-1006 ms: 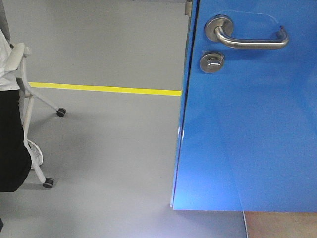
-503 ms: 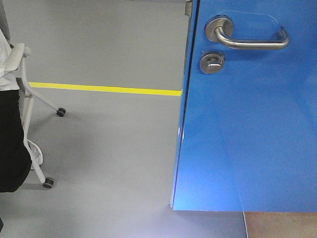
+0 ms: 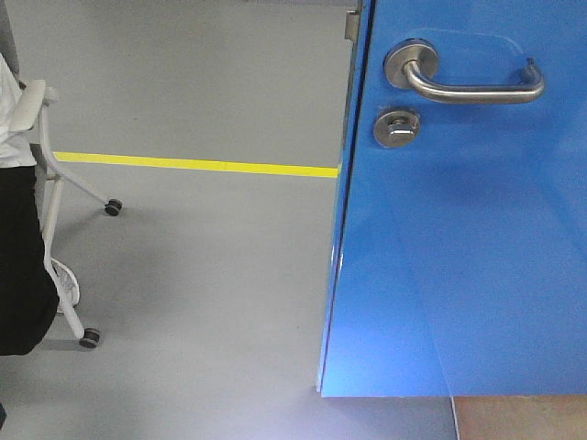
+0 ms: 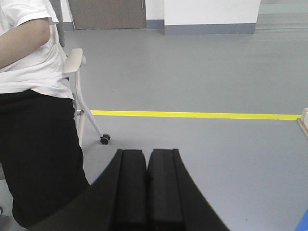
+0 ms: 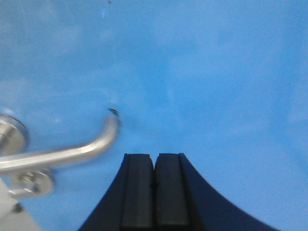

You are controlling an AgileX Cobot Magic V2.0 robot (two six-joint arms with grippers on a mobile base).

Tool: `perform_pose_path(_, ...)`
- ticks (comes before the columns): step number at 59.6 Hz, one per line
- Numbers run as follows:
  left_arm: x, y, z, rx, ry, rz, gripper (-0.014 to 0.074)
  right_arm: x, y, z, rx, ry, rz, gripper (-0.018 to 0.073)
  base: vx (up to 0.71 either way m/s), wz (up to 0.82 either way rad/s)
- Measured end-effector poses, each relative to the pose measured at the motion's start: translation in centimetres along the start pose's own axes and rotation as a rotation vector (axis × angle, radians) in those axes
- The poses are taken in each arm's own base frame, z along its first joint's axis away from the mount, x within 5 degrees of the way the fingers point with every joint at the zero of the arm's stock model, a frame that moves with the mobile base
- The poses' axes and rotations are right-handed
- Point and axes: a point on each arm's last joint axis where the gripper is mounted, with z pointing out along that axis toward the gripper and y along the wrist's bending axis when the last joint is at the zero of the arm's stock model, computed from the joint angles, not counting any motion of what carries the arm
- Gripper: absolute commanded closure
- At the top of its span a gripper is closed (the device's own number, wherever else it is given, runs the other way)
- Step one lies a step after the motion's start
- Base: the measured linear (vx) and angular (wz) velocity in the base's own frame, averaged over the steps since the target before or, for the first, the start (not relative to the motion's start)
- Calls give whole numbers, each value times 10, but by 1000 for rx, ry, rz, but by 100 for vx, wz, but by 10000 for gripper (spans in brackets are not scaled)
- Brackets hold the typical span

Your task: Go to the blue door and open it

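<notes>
**Here: blue door ajar, both grippers clenched on nothing**

Plainly, the door [image 3: 459,229] fills the right half of the front view, its free edge swung toward the camera so the grey floor [image 3: 202,257] shows past it on the left. The handle [image 3: 468,82] sits high on the panel, roughly level, with the round lock [image 3: 396,127] just below its rose. A metal latch plate [image 3: 349,23] shows at the top of the door's edge. A yellow line [image 3: 197,165] crosses the floor and runs up to that edge.

At far left stands a white chair [image 3: 55,211] on castors, with a person [image 3: 18,275] in a white top and black trousers beside it.

The right gripper [image 5: 154,190] faces the blue panel close up — its pads pressed together, empty — and lies just right of the handle's free end, below it, not touching. The picture there is blurred.

The left gripper [image 4: 147,190] is likewise closed on nothing, pointing over open floor toward the yellow line, the person and chair to its left.
</notes>
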Motion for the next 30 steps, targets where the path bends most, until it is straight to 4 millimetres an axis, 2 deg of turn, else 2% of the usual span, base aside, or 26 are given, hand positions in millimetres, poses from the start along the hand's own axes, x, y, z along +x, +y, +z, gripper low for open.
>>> perform_pose_path(7, 0, 0, 0, 0, 0, 0, 526, 42, -9, -29, 30, -106, -100, 564, 0, 0)
perform_pose_path(12, 0, 0, 0, 0, 0, 0, 526, 73, -13, -41, 36, -145, -135, 564, 0, 0)
perform_pose_path(24, 0, 0, 0, 0, 0, 0, 526, 151, -24, -51, 39, -146, -147, 564, 0, 0)
perform_pose_path(30, 0, 0, 0, 0, 0, 0, 526, 175, -27, -51, 37, -174, -149, 564, 0, 0)
